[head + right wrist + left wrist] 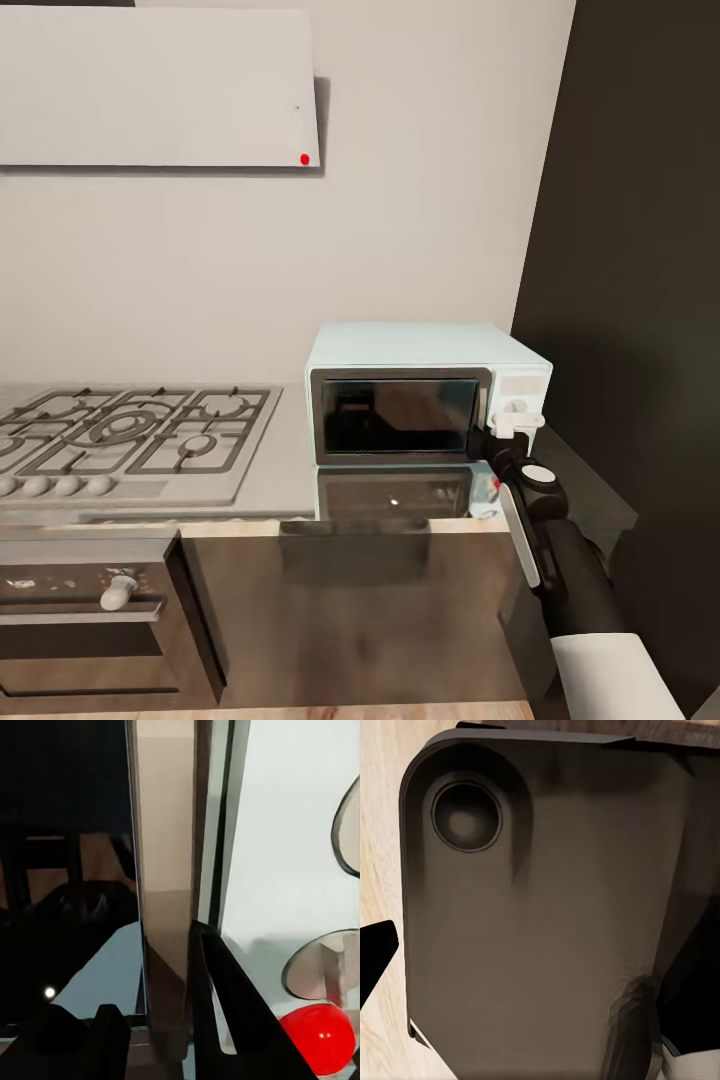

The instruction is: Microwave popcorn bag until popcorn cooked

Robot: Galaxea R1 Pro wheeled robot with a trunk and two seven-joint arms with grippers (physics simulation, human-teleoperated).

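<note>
Head view shows the microwave point(425, 400) shut on the table point(280, 470) beside the hob point(130, 435), with the right hand point(492, 445) at its door's right edge. Right wrist view shows a finger point(232, 1005) against the silver frame point(169, 870); its grip is probably partly open, though that cannot be told.

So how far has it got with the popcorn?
Done: the robot has reached the microwave, which stands on the countertop beside the hob. In hand: the right gripper is at the right edge of the closed door, by the knobs, apparently to open it. Left: fetching the bag, putting it inside and heating it. The bag is not in sight.
</note>
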